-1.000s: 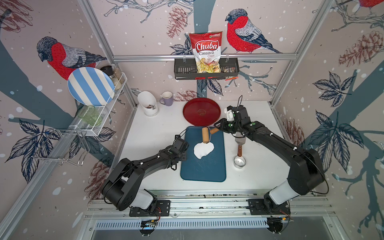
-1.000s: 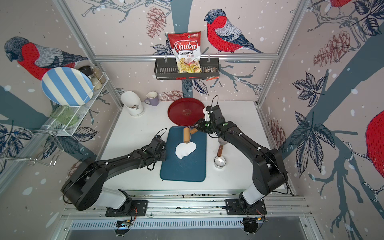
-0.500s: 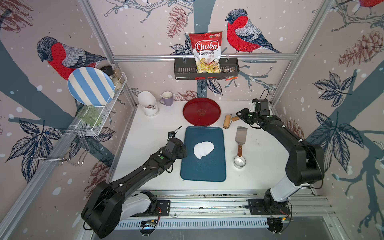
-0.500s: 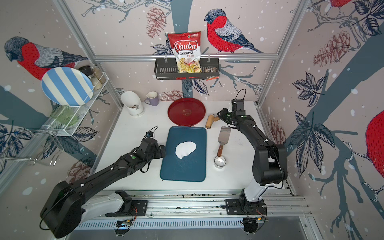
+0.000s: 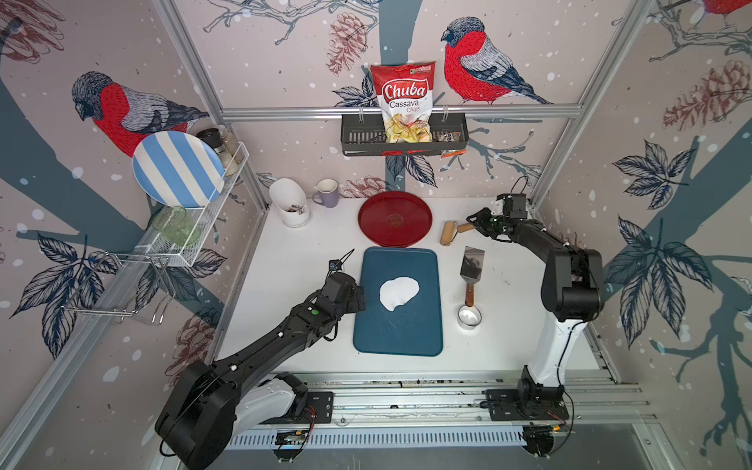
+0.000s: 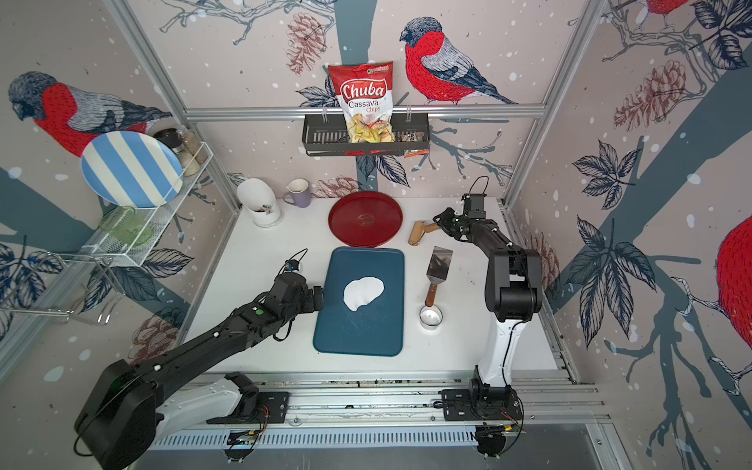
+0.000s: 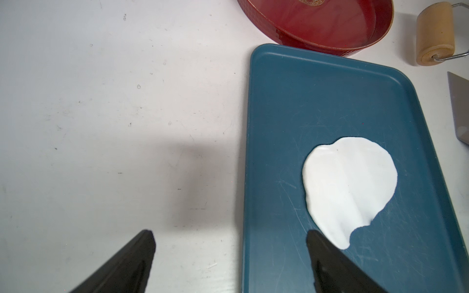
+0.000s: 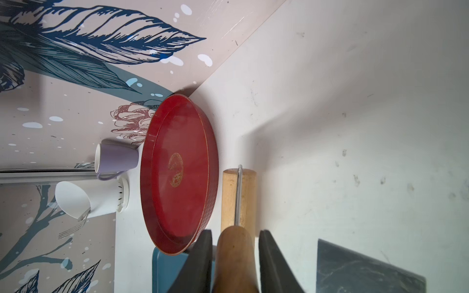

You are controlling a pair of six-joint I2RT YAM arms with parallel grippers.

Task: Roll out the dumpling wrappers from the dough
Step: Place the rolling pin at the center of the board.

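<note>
Since a second ago my right hand (image 5: 472, 223) has taken the roller (image 5: 449, 232) off the board (image 5: 401, 337) and out to the far side of the bench (image 5: 309, 244), and my left hand (image 5: 360, 299) has gone from half-spread to wide apart. Through the right wrist camera, the right hand (image 8: 236, 232) is clamped on the roller's brown handle. The pale barrel (image 8: 229, 197) lies just past the fingertips and looks to be resting on the bench. The red plate (image 8: 177, 172) is just beside the barrel on one side, and the blade of the spatula (image 8: 368, 269) is near the hand on the other. The left hand (image 7: 228, 234) grips nothing. One finger hangs over bare bench, the other over the board's (image 7: 304, 101) edge. That second tip is well above the board and clear of the dough (image 7: 350, 187), so they do not touch. In both top views the dough (image 5: 398, 293) (image 6: 363, 293) is a flat white patch with an uneven outline. It lies near the middle of the board, just ahead of the left hand and well apart from the right. On the bench nearer the front of the rig than the right hand, the spatula (image 5: 472, 264) lies with a small steel ring (image 5: 469, 316) at the end of its handle.
</note>
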